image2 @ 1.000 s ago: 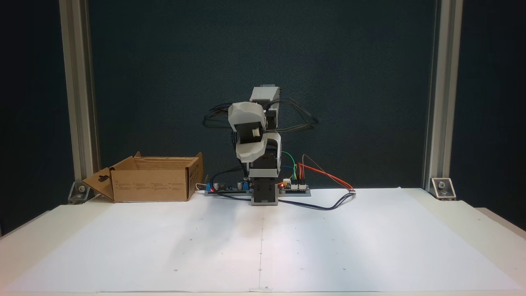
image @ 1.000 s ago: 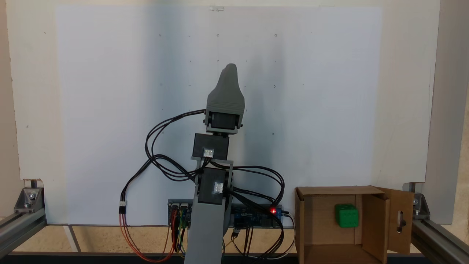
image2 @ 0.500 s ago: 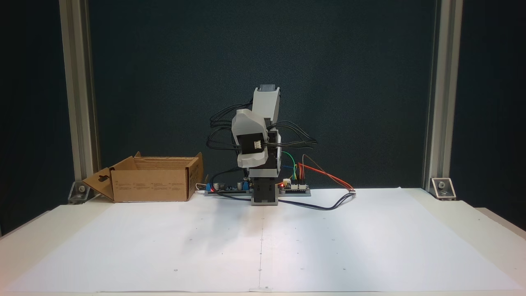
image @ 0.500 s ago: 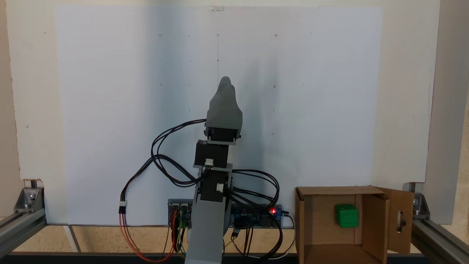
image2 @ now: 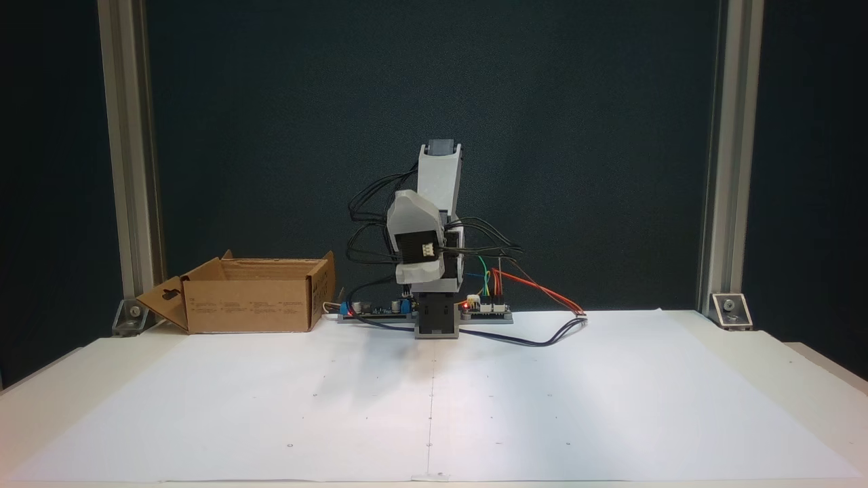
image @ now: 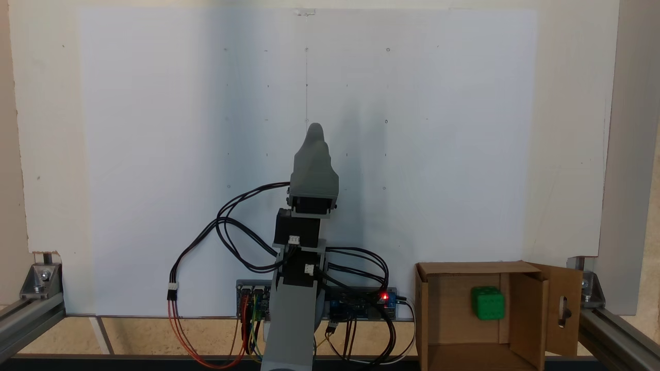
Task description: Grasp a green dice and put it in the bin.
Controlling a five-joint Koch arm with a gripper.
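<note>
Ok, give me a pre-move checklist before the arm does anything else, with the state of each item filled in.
1. Green dice inside the bin: ok, it lies on the box floor in a fixed view.
2. Gripper free of any load: ok, nothing green shows at the tip.
3. Gripper away from the bin: ok, it hangs over the white paper sheet, well to the side of the box.
4. Bin upright with flaps open: ok in both fixed views.
5. Black cables not snagged: cannot tell, they loop loosely beside the arm.
6. Controller board powered: ok, a red light glows.
</note>
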